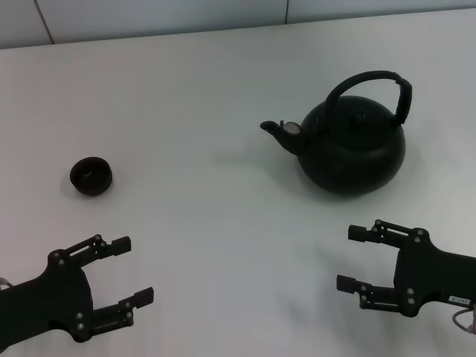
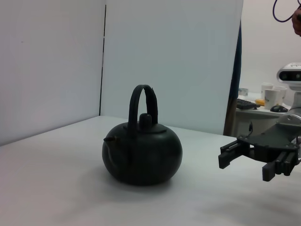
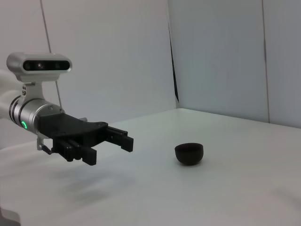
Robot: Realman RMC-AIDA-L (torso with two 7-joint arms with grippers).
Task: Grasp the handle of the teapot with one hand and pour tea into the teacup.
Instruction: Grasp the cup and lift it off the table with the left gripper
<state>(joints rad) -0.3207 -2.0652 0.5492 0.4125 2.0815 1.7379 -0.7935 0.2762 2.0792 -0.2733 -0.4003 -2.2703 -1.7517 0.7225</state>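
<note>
The matte-black teapot (image 1: 349, 145) stands upright on the white table at the right, its short spout pointing left toward the middle. Its arched handle (image 1: 372, 78) rises over the lid. The small black teacup (image 1: 91, 175) sits far to the left, well apart from the pot. My left gripper (image 1: 134, 269) hovers open near the front left, below the teacup. My right gripper (image 1: 349, 259) is open at the front right, short of the teapot. The left wrist view shows the teapot (image 2: 142, 153) with the right gripper (image 2: 245, 165) beside it. The right wrist view shows the teacup (image 3: 189, 153) and the left gripper (image 3: 109, 149).
The white table (image 1: 223, 223) ends at a back edge against pale wall panels (image 1: 149, 18). Beyond the table, the left wrist view shows a desk with white cups (image 2: 270, 98) and a keyboard.
</note>
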